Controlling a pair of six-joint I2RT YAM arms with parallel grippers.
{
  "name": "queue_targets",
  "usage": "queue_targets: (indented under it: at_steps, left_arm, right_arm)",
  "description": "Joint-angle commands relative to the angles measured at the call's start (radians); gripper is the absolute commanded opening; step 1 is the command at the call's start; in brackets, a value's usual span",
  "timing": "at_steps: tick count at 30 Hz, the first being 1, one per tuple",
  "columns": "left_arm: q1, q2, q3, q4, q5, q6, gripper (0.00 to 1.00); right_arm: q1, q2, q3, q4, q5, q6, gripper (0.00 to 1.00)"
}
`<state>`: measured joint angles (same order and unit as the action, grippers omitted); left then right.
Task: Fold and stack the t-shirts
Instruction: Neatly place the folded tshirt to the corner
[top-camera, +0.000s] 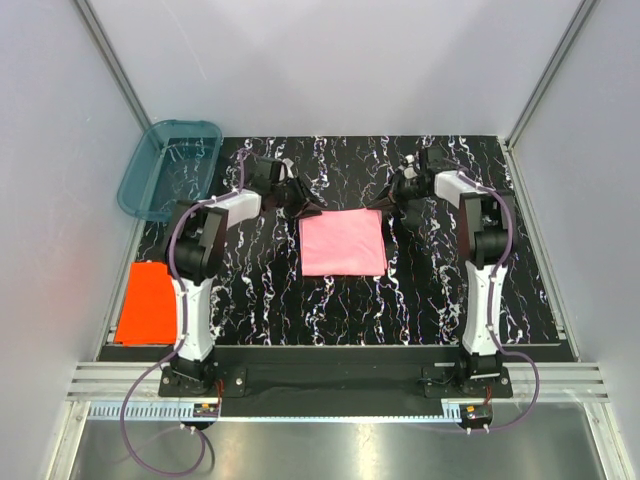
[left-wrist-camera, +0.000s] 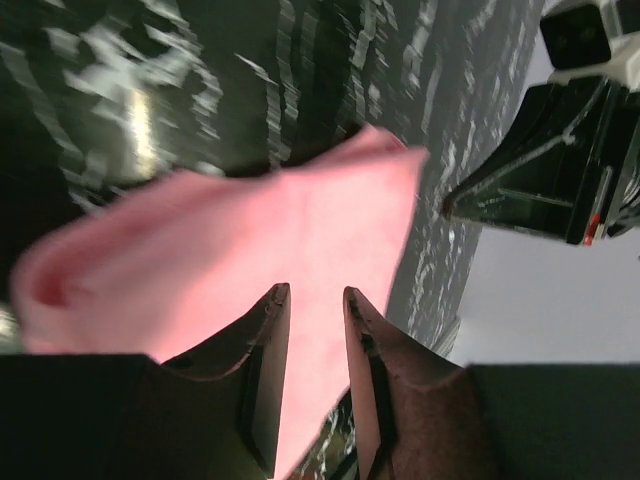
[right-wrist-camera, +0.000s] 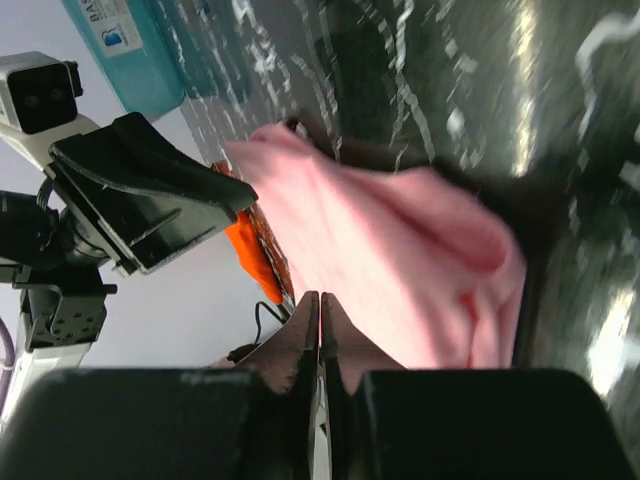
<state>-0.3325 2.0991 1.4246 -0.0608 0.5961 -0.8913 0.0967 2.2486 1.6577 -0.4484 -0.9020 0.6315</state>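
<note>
Top external view: both arms reach from the near edge, elbows bent inward, toward the far edge of the pink shirt (top-camera: 343, 243), which lies mid-bench. The left arm (top-camera: 200, 240) angles right, with the left fingers (top-camera: 303, 203) low at the shirt's far left corner. The right arm (top-camera: 487, 225) mirrors it, with the right fingers (top-camera: 388, 200) at the far right corner.

The pink shirt is folded into a flat, smooth rectangle. Its long axis runs left to right across the bench (top-camera: 250, 290), and its edges sit nearly square to the bench edge. The orange shirt (top-camera: 147, 302) lies well apart at the near left edge, beside the left arm's base. It is folded into a narrower rectangle that runs near to far. A teal see-through tub (top-camera: 135, 190) sits at the far left corner.

Left wrist view: the two dark, tapered left fingers stand parted, and pink cloth shows through the gap and past the tips. The cloth is soft and matte, with a rounded fold at its left end.

Right wrist view: the right fingers are pressed together, tips at the cloth's edge. Whether any cloth is caught between them cannot be told. The shirt rises in a loose, puffed fold over the glossy black, white-veined surface.
</note>
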Motion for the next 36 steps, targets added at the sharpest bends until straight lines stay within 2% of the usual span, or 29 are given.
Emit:
queue_targets:
  at_steps: [1, 8, 9, 11, 12, 14, 16, 17, 18, 20, 22, 25, 27, 30, 32, 34, 36]
  left_arm:
    - [0.053, 0.064, 0.060, 0.104, 0.037, -0.040, 0.31]
    - [0.118, 0.165, 0.165, -0.039, 0.025, 0.083, 0.29]
    - [0.121, 0.150, 0.174, -0.095, 0.019, 0.104, 0.29]
    - [0.113, 0.070, 0.172, -0.155, -0.008, 0.176, 0.36]
    - [0.107, 0.035, 0.145, -0.183, -0.013, 0.189, 0.39]
    - [0.086, -0.089, 0.097, -0.192, -0.024, 0.204, 0.43]
    - [0.061, -0.204, 0.022, -0.195, -0.032, 0.203, 0.43]
    - [0.032, -0.238, -0.001, -0.195, -0.038, 0.200, 0.43]
    - [0.017, -0.269, -0.047, -0.195, -0.044, 0.198, 0.43]
    - [-0.037, -0.320, -0.084, -0.192, -0.035, 0.183, 0.41]
    - [-0.084, -0.326, -0.144, -0.157, -0.009, 0.155, 0.38]
    - [-0.112, -0.356, -0.240, -0.097, -0.013, 0.088, 0.29]
    - [-0.112, -0.373, -0.317, 0.011, -0.007, 0.049, 0.29]
    - [-0.114, -0.308, -0.335, 0.045, 0.053, 0.040, 0.28]
    - [-0.112, -0.239, -0.354, 0.056, 0.088, 0.035, 0.24]
    - [-0.108, -0.205, -0.409, 0.125, 0.074, 0.029, 0.23]
    - [-0.106, -0.174, -0.441, 0.141, 0.074, 0.029, 0.20]
  right_arm:
    - [0.006, 0.098, 0.080, 0.103, -0.069, 0.077, 0.08]
    - [-0.043, 0.226, 0.189, 0.116, -0.054, 0.089, 0.07]
    - [-0.049, 0.224, 0.210, 0.108, -0.057, 0.089, 0.08]
    - [-0.060, 0.188, 0.227, 0.056, -0.014, 0.044, 0.10]
    - [-0.061, 0.163, 0.244, -0.049, 0.020, 0.019, 0.11]
    - [-0.058, 0.070, 0.232, -0.154, 0.090, -0.025, 0.18]
    - [-0.043, -0.057, 0.153, -0.167, 0.123, -0.044, 0.25]
    - [-0.037, -0.096, 0.121, -0.170, 0.149, -0.056, 0.29]
    - [-0.029, -0.130, 0.061, -0.179, 0.158, -0.061, 0.37]
    - [0.000, -0.214, -0.001, -0.179, 0.166, -0.075, 0.44]
    - [0.058, -0.259, -0.085, -0.176, 0.166, -0.093, 0.49]
    - [0.119, -0.267, -0.188, -0.107, 0.106, -0.076, 0.50]
    - [0.167, -0.273, -0.270, -0.011, 0.060, -0.030, 0.47]
    - [0.192, -0.273, -0.392, 0.173, -0.029, 0.081, 0.26]
    - [0.189, -0.256, -0.441, 0.265, -0.064, 0.096, 0.06]
    - [0.181, -0.204, -0.472, 0.275, -0.083, 0.059, 0.00]
    - [0.161, -0.169, -0.493, 0.274, -0.118, 0.025, 0.00]
